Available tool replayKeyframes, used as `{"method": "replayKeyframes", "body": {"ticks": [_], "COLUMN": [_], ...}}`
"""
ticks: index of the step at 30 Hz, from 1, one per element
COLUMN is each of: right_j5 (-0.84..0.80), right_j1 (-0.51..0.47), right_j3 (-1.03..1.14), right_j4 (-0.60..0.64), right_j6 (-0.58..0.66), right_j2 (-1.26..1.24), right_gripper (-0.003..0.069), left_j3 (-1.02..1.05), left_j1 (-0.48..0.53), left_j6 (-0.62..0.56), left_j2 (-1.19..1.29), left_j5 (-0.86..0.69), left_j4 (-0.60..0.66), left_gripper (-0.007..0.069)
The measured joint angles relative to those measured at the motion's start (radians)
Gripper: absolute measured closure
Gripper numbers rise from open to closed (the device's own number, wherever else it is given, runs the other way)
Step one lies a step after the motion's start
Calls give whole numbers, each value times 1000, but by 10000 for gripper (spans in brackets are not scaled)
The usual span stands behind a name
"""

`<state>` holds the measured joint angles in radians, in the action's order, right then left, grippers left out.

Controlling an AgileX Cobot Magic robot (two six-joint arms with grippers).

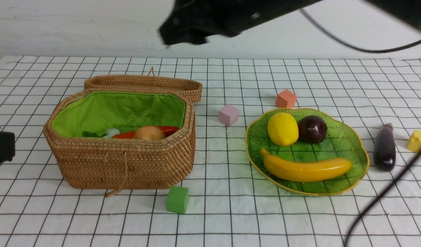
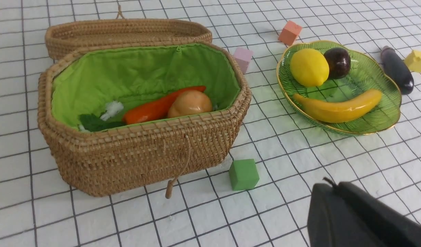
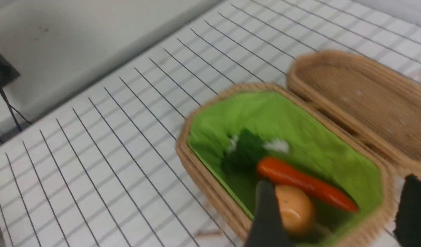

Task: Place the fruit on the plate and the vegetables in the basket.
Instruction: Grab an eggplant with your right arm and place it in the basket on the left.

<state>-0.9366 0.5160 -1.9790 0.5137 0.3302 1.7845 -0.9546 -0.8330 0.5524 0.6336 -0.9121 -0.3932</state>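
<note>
Left end effector (image 1: 1,147) is closed on nothing, off by the bench's (image 1: 210,223) left edge. From the front: banana (image 1: 306,168), lemon (image 1: 283,129) and mangosteen (image 1: 312,129) are on the plate (image 1: 356,149), and the eggplant (image 1: 384,148) lies on the bench just right of it. Left wrist cam: carrot (image 2: 155,108) and potato (image 2: 190,103) sit in the basket (image 2: 142,157), with the lid (image 2: 124,31) behind. Right wrist cam: right end effector (image 3: 338,180) hangs open over that basket, empty.

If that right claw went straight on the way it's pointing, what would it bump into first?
Most likely the potato lying in the basket, next to the carrot. The right gripper points down into the open basket, jaws apart. Depth is hard to judge, so it might graze the basket's rim instead.
</note>
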Motion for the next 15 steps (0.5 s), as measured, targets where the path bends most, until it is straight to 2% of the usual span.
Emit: {"method": "replayKeyframes", "body": {"ticks": [3,7,9,11,15], "right_j5": [-216,-312,-312,-312,-309], "right_j1": [-99,-213,-236,-316,-413], "right_j3": [-2,7,20,88,218], "right_j4": [-189,-400,-433,-514,-544], "right_j6": [-139,-307,-337,-424,-508], "right_j2": [-83,-106,-109,-116,-115], "right_gripper": [445,648,662,664,646], "left_j3": [0,0,0,0,0], "left_j1": [0,0,0,0,0], "left_j6": [-131,-268,-290,-352,-402], "left_j2": [0,0,0,0,0], "left_j5": [43,132,149,193,216], "left_j4": [83,215,234,302,341], "left_gripper": [624,622,622,622,620]}}
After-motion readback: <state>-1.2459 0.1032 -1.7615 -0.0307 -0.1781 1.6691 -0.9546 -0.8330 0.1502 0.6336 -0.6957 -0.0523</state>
